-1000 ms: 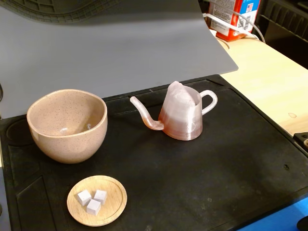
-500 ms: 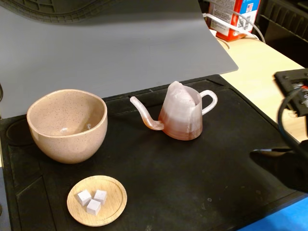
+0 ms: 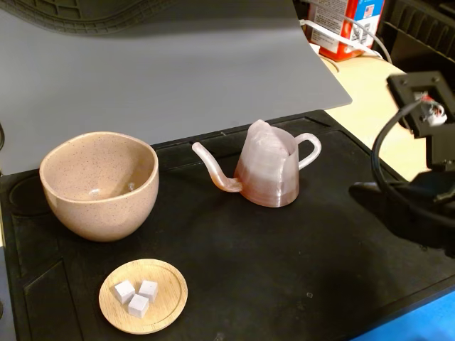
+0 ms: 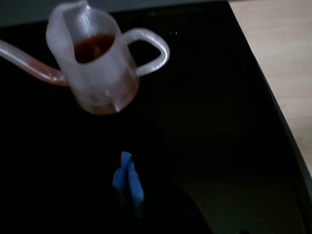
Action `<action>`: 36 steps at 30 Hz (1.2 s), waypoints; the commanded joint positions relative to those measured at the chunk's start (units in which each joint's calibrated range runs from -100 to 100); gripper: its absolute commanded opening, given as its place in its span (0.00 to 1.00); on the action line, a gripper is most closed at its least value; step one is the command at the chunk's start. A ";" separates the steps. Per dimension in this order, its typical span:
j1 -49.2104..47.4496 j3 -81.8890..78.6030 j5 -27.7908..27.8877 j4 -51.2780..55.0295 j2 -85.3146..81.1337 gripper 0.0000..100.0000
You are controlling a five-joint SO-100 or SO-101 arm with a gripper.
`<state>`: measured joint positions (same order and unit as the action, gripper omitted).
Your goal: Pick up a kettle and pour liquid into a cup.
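The kettle [image 3: 266,174] stands upright in the middle of the black mat in the fixed view, spout pointing left, loop handle to the right. Reddish-brown liquid [image 4: 95,46] shows through its open top in the wrist view, where the kettle [image 4: 100,68] sits at upper left. The beige speckled cup [image 3: 99,185] stands left of the kettle, clear of the spout tip. My gripper [image 3: 359,190] reaches in from the right edge, some way right of the handle and touching nothing. Its blue fingertips [image 4: 127,176] lie together, shut and empty.
A small wooden dish [image 3: 143,295] with three white cubes lies in front of the cup. A grey sheet [image 3: 163,78] covers the back. The black mat [image 3: 284,270] ends at a wooden tabletop [image 3: 398,106] on the right, with a carton [image 3: 348,25] behind.
The arm came into the fixed view from the right edge and has moved left and up towards the kettle's handle side. Kettle, cup and dish have not moved.
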<state>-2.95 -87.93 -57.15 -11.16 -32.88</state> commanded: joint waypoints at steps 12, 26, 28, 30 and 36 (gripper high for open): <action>2.38 22.59 7.11 -16.21 32.02 0.01; 1.01 35.20 13.25 -15.77 43.80 0.12; 1.01 35.29 13.30 -16.12 43.88 0.12; 1.31 35.93 13.36 -16.21 43.88 0.12; 1.54 45.91 13.36 -16.21 49.51 0.12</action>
<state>-1.59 -45.37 -44.00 -26.65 16.44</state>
